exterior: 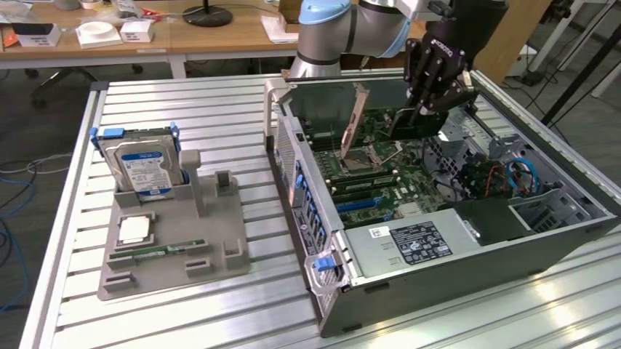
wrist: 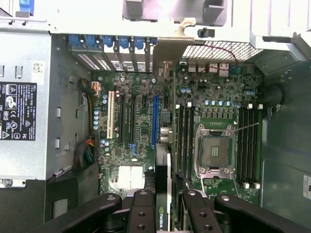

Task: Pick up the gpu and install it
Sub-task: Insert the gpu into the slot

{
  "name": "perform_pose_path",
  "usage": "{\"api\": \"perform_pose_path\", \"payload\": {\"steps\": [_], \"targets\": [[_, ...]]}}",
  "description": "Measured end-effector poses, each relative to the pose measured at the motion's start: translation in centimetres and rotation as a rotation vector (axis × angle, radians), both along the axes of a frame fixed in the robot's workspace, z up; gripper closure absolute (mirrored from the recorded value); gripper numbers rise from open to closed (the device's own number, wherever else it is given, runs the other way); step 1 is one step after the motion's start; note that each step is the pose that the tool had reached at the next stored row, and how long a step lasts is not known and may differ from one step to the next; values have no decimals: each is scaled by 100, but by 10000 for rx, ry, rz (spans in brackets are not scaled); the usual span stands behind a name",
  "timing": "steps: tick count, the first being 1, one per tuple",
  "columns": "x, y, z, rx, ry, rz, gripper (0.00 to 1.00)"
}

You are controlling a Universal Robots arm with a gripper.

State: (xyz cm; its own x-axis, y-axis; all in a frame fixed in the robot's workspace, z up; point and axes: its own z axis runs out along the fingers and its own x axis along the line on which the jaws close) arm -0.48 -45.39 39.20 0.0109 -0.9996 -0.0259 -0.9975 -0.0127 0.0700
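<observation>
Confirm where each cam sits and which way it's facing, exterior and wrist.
Exterior view: off the arm, high up, angled down across the slatted table at the open computer case and parts tray; shows the arm and gripper.
Wrist view: on the wrist, facing down into the case at the motherboard; shows the gripper's fingers.
Shared: the gpu clamped in the gripper, the CPU socket and the power supply.

Exterior camera looked obliquely down on the open case (exterior: 485, 273); wrist camera looked straight down, close above the motherboard (wrist: 194, 82) both shared.
</observation>
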Motion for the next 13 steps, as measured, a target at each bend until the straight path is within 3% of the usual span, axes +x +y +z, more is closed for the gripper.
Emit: {"api": "perform_pose_path", "payload": {"steps": [2, 3, 8, 11, 13], "targets": [[0, 0, -4, 11, -8, 0, 74], [0, -1, -7, 55, -27, 0, 74], [0, 0, -13, 402, -203, -17, 74], [0, 0, -22, 535, -270, -68, 74], [0, 0, -32, 589, -313, -112, 74]]}}
